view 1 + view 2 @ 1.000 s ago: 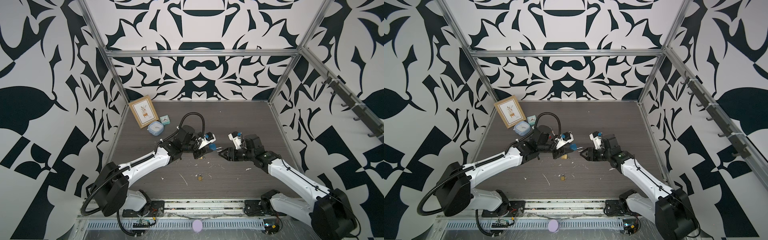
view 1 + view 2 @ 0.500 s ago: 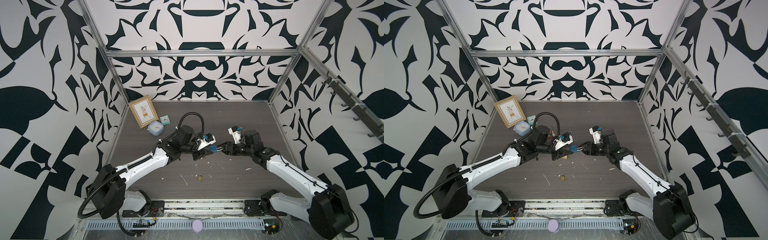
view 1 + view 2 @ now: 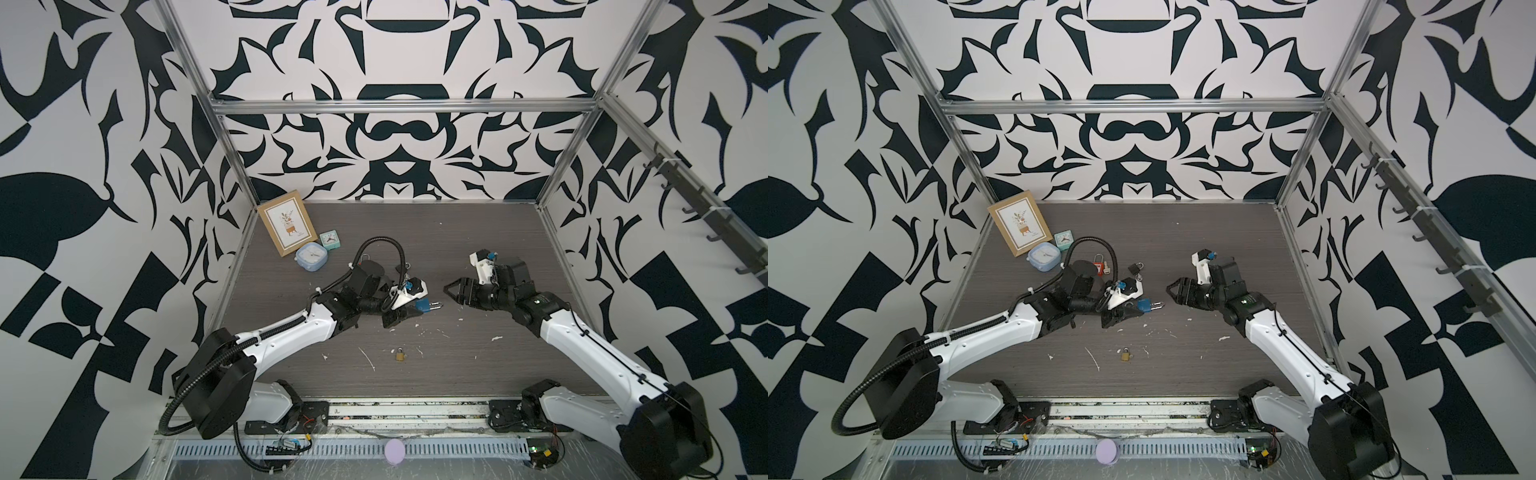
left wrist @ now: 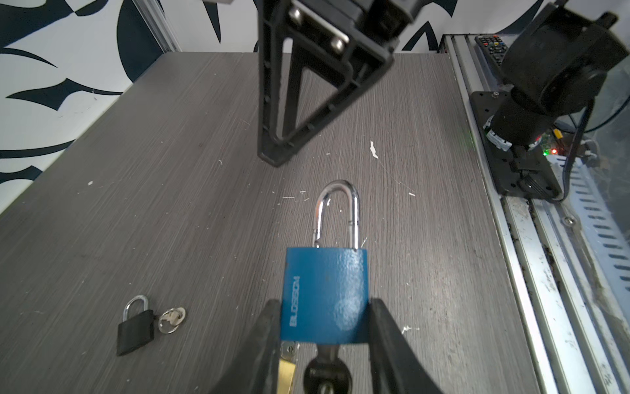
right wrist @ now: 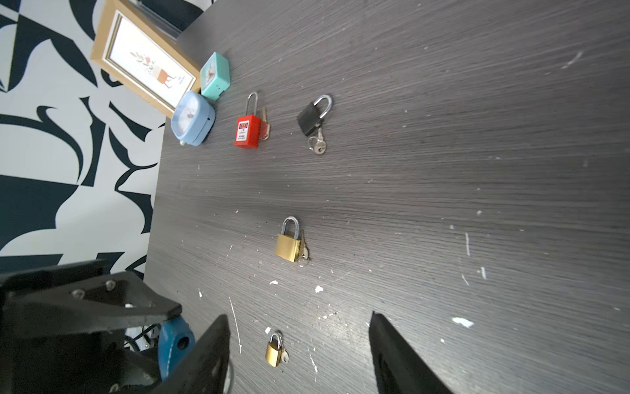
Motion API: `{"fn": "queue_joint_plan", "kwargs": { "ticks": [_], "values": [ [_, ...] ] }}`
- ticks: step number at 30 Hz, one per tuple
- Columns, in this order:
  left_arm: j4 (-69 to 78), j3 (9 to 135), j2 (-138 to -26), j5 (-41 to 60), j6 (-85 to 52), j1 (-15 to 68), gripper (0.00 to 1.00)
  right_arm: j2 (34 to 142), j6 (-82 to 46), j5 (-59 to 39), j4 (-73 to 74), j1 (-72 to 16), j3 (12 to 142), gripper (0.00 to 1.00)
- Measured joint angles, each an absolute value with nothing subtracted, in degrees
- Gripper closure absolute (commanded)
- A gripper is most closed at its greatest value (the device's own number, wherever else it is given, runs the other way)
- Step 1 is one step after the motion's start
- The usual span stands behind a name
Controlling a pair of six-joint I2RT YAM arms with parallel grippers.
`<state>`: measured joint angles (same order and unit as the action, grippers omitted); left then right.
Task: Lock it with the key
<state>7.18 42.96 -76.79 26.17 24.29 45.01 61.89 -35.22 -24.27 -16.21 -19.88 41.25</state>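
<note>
Lying on the table (image 3: 478, 249) in front of the blue padlock (image 4: 325, 293), well apart from it, is 1 small brass padlock (image 3: 400, 354). The left gripper (image 4: 325, 308) clamps the blue padlock's body between its 2 fingers (image 4: 269, 341), shackle (image 4: 337, 211) pointing away from the wrist; a dark-headed key (image 4: 326, 373) sticks from its base. Whether the shackle is latched I cannot tell. Facing that shackle, near but not touching, the right gripper (image 3: 451, 293) stands with jaws wide and holds nothing. Behind the blue padlock lie a black padlock (image 3: 1136, 269) and a red padlock (image 3: 1099, 268); farther back stand a blue clock (image 3: 311, 256), a teal clock (image 3: 330, 240) and a picture frame (image 3: 286, 227).
</note>
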Motion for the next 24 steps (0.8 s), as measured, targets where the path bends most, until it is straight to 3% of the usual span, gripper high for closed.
{"fn": "queue_joint_plan", "kwargs": {
  "ticks": [10, 16, 24],
  "values": [
    [16.01, 39.22, -75.88, 26.61, 23.49, 45.01, 1.0, 57.58, -39.68, -33.67, -14.22, -17.12, 40.66, 0.42],
    [18.7, 39.22, -76.47, 24.16, 23.16, 45.32, 1.0, 60.6, -42.65, -44.12, -12.32, -17.12, 39.09, 0.46],
    [19.51, 39.24, -78.19, 20.27, 23.64, 46.02, 1.0, 63.26, -45.47, -48.88, -9.76, -17.52, 37.76, 0.54]
  ]
}}
